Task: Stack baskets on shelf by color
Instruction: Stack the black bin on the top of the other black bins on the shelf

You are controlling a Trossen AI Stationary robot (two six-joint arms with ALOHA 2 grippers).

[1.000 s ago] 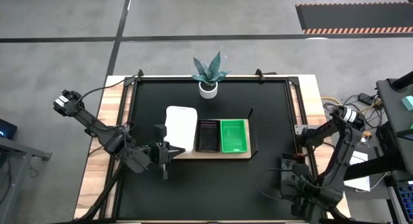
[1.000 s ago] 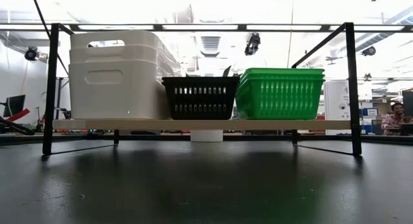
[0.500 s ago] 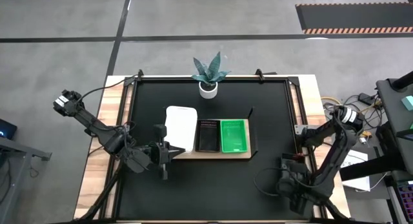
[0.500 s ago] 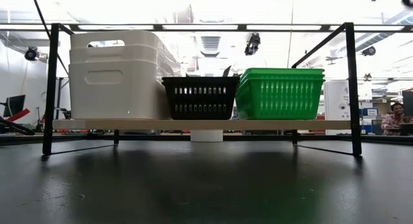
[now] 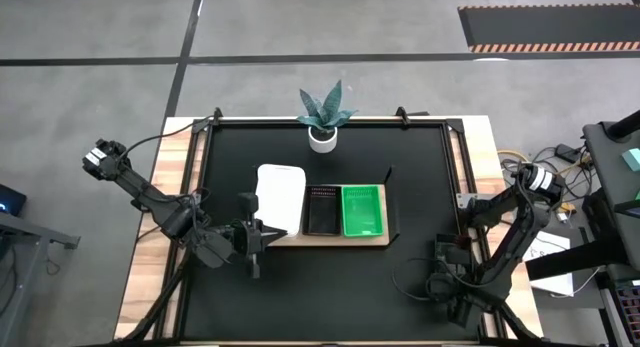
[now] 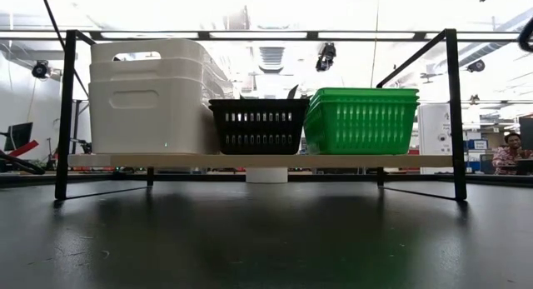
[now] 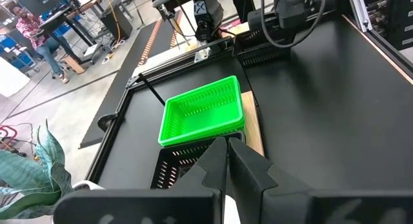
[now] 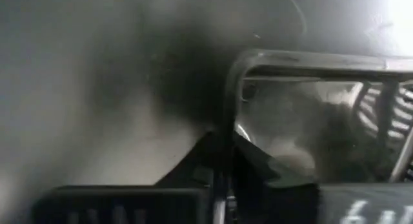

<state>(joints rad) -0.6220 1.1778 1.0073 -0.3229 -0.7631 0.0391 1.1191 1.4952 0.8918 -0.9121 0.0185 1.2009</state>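
Note:
The wooden shelf (image 6: 250,161) carries a stack of white baskets (image 5: 280,197), a black basket (image 5: 321,209) and a stack of green baskets (image 5: 362,209), all resting on their bottoms. Another black basket (image 7: 258,53) sits on the mat at the near right. My right gripper (image 8: 222,185) stands over it, pointing down, shut on its rim. My left gripper (image 5: 262,237) hangs shut with nothing in it, just off the shelf's near left end beside the white stack. My right gripper pinches the black basket's rim (image 8: 227,130) between its two fingers, one finger inside the basket and one outside. The fingers come from above and point down. Whether the basket's bottom is still on the mat does not show.
A potted plant (image 5: 322,137) stands behind the shelf at the far edge. A black metal frame's posts (image 6: 65,114) stand at the shelf's ends. Open black mat (image 5: 330,297) lies between the shelf and the near edge. A person (image 6: 510,147) sits far behind the table.
My right gripper has sunk toward the mat at the near right corner, still pointing down. The baskets on the shelf have kept still.

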